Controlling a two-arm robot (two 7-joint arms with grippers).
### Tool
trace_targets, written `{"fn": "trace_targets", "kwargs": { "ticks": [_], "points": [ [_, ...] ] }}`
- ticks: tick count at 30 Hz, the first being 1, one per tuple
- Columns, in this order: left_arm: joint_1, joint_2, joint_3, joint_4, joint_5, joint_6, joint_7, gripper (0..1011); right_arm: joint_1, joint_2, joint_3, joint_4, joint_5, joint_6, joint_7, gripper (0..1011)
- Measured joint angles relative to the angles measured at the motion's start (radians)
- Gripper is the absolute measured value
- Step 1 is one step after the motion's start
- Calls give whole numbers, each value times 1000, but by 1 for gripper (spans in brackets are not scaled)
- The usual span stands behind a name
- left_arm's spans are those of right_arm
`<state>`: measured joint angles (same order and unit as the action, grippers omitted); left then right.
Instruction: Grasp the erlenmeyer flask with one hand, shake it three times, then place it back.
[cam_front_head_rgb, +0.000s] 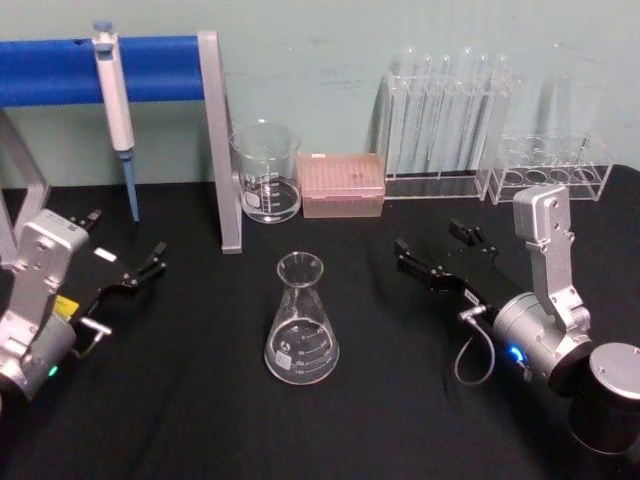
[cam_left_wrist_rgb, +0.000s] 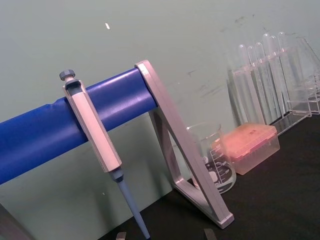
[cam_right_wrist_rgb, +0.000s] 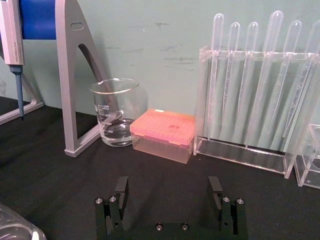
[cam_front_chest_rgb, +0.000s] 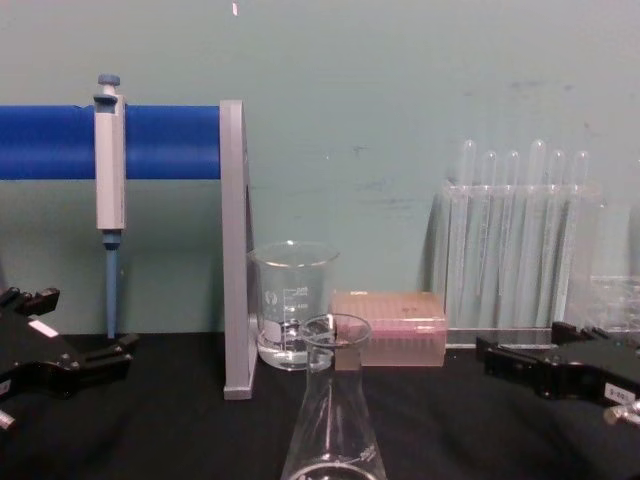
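The erlenmeyer flask (cam_front_head_rgb: 301, 325) stands upright on the black table, midway between my two arms. My right gripper (cam_front_head_rgb: 432, 240) is held above the table to the flask's right, open and empty, with its fingers pointing toward the back. In the right wrist view its two fingers (cam_right_wrist_rgb: 121, 189) stand wide apart, and the flask's glass edge (cam_right_wrist_rgb: 14, 229) shows at a corner. My left gripper (cam_front_head_rgb: 125, 245) is held above the table to the flask's left, also open and empty. Neither gripper touches the flask.
A glass beaker (cam_front_head_rgb: 266, 172) with some liquid and a pink tip box (cam_front_head_rgb: 342, 185) stand behind the flask. A pipette (cam_front_head_rgb: 117, 110) hangs on a blue bar stand (cam_front_head_rgb: 222, 150) at back left. Clear racks (cam_front_head_rgb: 440, 120) (cam_front_head_rgb: 550, 165) stand at back right.
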<state>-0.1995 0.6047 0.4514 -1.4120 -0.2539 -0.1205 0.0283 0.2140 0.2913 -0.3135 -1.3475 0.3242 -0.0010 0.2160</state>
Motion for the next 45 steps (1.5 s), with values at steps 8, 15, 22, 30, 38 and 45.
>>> {"fn": "trace_targets", "kwargs": {
  "ticks": [8,15,22,30,38,45],
  "points": [
    [0,0,0,0,0,0,0,1001,-1,1,-1,-1,0,0,-1,1003],
    [0,0,0,0,0,0,0,1001,-1,1,-2,-1,0,0,-1,1003],
    [0,0,0,0,0,0,0,1001,-1,1,-2,-2,1,0,-2,1003],
    [0,0,0,0,0,0,0,1001,-1,1,-3,-2,1,0,-2,1002],
    [0,0,0,0,0,0,0,1001,-1,2,-2,-2,1,0,-2,1003],
    [0,0,0,0,0,0,0,1001,-1,2,-2,-2,1,0,-2,1003]
  ]
}}
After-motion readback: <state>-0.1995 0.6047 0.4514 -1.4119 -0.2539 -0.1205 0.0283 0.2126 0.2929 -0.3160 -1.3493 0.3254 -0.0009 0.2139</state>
